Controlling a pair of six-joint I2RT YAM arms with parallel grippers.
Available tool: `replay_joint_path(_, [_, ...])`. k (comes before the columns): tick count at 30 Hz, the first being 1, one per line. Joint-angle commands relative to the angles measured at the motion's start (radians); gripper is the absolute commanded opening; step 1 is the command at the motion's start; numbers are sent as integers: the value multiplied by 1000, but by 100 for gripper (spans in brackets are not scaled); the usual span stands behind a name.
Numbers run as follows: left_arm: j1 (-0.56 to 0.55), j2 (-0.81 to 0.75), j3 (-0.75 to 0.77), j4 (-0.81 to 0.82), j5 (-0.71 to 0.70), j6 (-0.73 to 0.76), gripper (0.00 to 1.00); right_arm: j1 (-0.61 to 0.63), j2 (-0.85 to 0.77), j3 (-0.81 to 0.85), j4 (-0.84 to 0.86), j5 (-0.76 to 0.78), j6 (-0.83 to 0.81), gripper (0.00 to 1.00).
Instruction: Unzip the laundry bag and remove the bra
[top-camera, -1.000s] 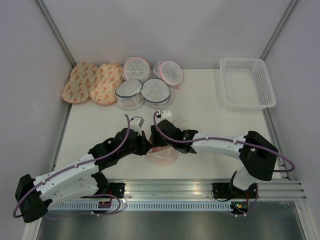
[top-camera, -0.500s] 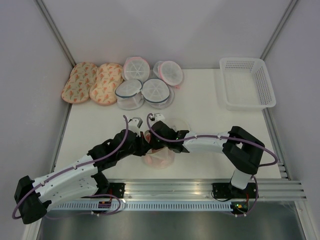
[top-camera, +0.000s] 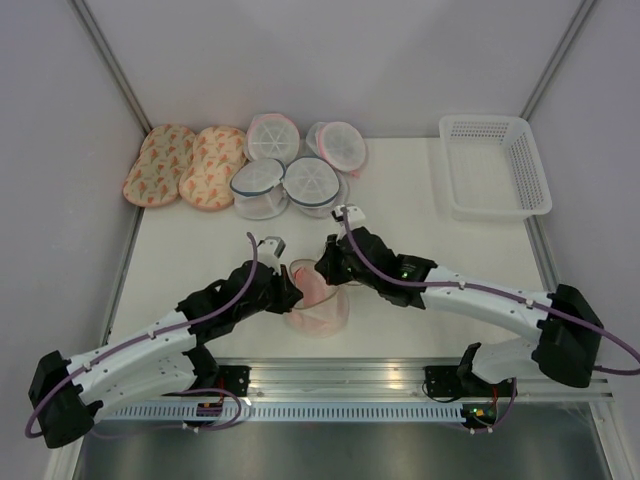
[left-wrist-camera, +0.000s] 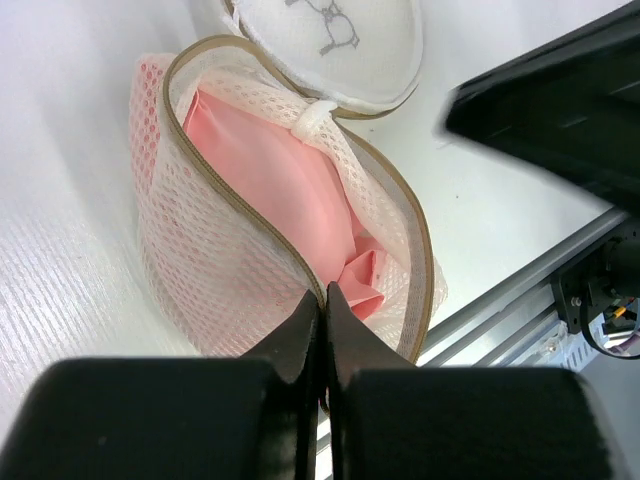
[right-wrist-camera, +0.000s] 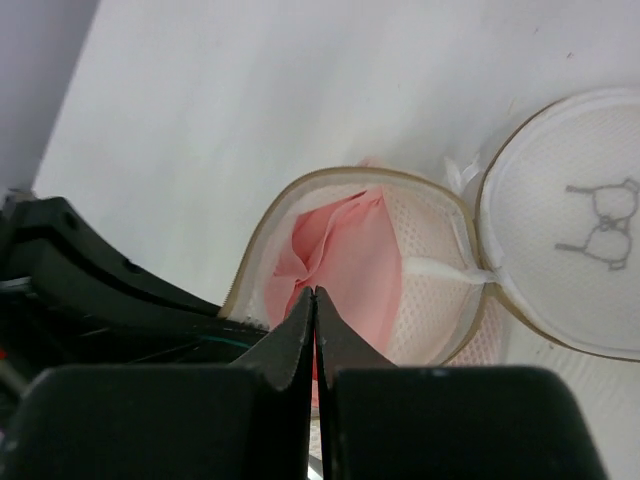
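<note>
The laundry bag (top-camera: 322, 316) lies unzipped near the table's front edge, its mesh wall (left-wrist-camera: 200, 260) gaping. Its round lid (right-wrist-camera: 585, 220), marked with a black scribble, is flipped aside. The pink bra (right-wrist-camera: 355, 250) fills the opening and shows in the left wrist view as folded fabric (left-wrist-camera: 280, 180). My left gripper (left-wrist-camera: 325, 292) is shut on the bag's tan zipper rim, at the bag's left side (top-camera: 293, 288). My right gripper (right-wrist-camera: 315, 292) is shut, just above the bag's far edge (top-camera: 323, 272).
At the back stand two orange-patterned pouches (top-camera: 185, 165), grey-blue-rimmed mesh pouches (top-camera: 285, 185) and pink-rimmed ones (top-camera: 305, 140). A white basket (top-camera: 495, 165) sits at the back right. The metal rail (top-camera: 400, 380) runs along the near edge, close in front of the bag.
The right gripper dipped into the open bag, shut and drew back up as its arm stretched out. The left gripper kept its hold on the rim.
</note>
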Motion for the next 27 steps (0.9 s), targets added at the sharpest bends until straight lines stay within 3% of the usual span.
replay_joint_path(1, [-4, 16, -1, 42, 0, -25, 2, -29, -104, -20, -48, -8, -15, 1])
replay_joint_path(5, [-4, 24, 1, 43, 2, -31, 2, -42, -165, -20, -79, -2, -27, 0])
replay_joint_path(9, [-3, 33, 10, 47, 3, -33, 2, -42, -94, -22, -67, -23, -40, 2])
replay_joint_path(10, [-3, 35, 13, 47, 3, -33, 2, -40, -71, -22, -38, -44, -44, 9])
replay_joint_path(11, [-3, 33, 16, 47, 5, -33, 2, -42, -14, -19, -22, -63, -47, 24])
replay_joint_path(12, [-3, 33, 18, 47, 8, -33, 2, -42, 15, -14, -16, -104, -49, 32])
replay_joint_path(15, [-4, 27, 18, 47, 13, -33, 2, -42, 107, 0, 48, -172, -49, 47])
replay_joint_path(27, [-4, -17, -16, 34, 23, -45, 2, -42, 284, 46, 246, -480, -5, 57])
